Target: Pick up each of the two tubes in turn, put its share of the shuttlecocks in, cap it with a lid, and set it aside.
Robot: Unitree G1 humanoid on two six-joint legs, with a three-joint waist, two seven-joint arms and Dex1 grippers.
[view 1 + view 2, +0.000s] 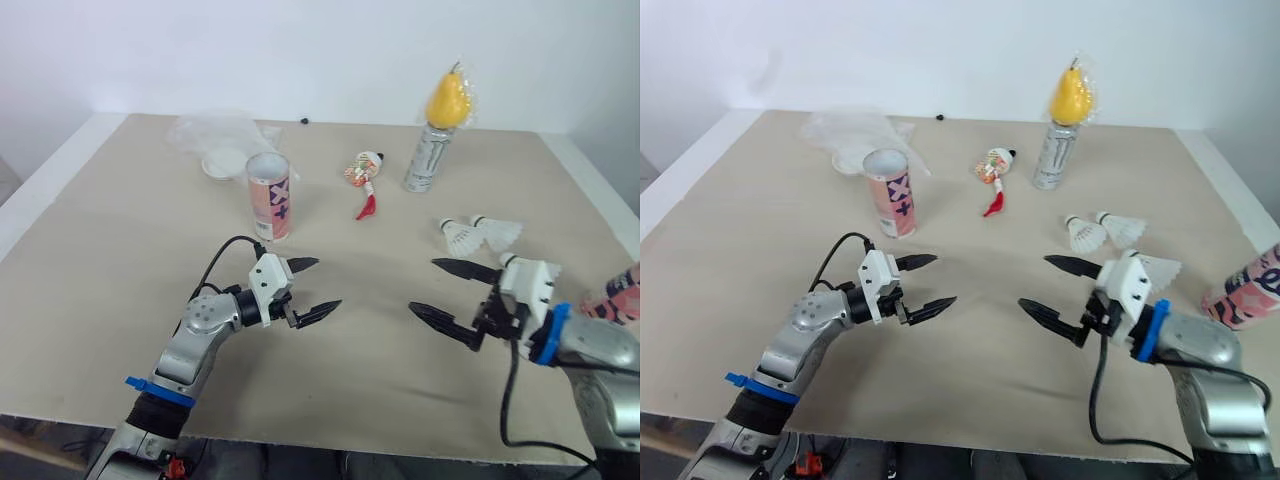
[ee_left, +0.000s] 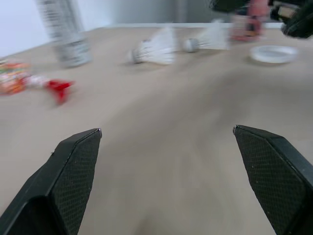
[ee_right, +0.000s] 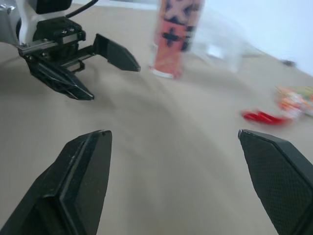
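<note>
**Signs on the tubes and the can**

The pink round cardboard tube [image 1: 269, 196] stands upright with its top open. It has a dark blue X on its side, and a dark blue plus sign just under it. The tall silver metal can [image 1: 430, 155] has a dark jagged mark, but no words on it can be read. The second pink tube [image 1: 1250, 290], far to the right, has dark marks too small to read.

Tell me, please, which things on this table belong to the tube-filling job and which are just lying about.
For the job: upright tube; second tube; shuttlecock; second shuttlecock; white lid.

Lying about: drink can; wrapped yellow pear; colourful packet; plastic bag.
</note>
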